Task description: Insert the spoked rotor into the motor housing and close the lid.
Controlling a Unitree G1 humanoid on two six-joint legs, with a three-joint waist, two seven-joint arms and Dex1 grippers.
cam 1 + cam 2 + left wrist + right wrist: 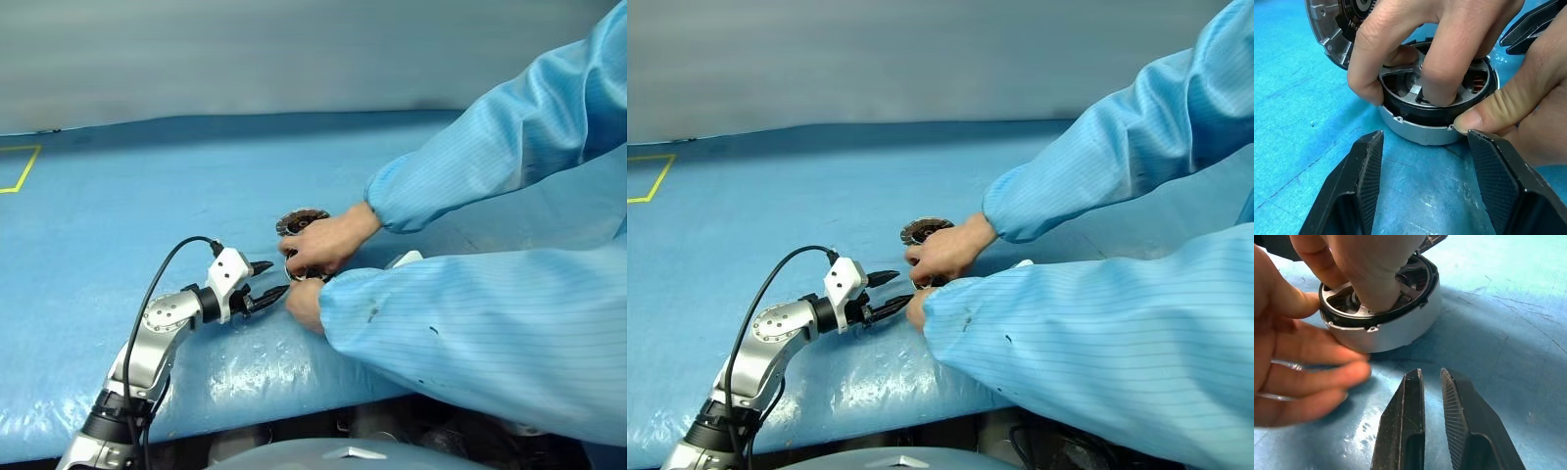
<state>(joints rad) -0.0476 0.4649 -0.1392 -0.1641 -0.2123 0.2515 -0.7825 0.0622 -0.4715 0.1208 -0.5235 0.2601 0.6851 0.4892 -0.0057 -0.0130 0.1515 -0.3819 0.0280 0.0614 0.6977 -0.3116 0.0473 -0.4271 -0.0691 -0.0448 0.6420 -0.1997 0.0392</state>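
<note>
I see a person's two hands working on the motor housing (pixel 1425 133), which sits on the blue-covered desk (pixel 147 196) just in front of my left end effector (pixel 1425 142). One hand (pixel 321 243) pushes fingers down onto the spoked rotor (pixel 1410 88), already seated inside the silver-rimmed cup with copper windings visible through a gap; the other hand (pixel 306 304) steadies the rim from the near side. The lid (pixel 299 220) lies on the desk just beyond the housing, partly under the first hand. My left end effector holds nothing, its black fingers (pixel 1364 171) spread wide apart, pointing at the housing. My right end effector (pixel 1432 377) also grips nothing; its two fingers are nearly together, a narrow slit between them, aimed at the housing from the opposite side.
</note>
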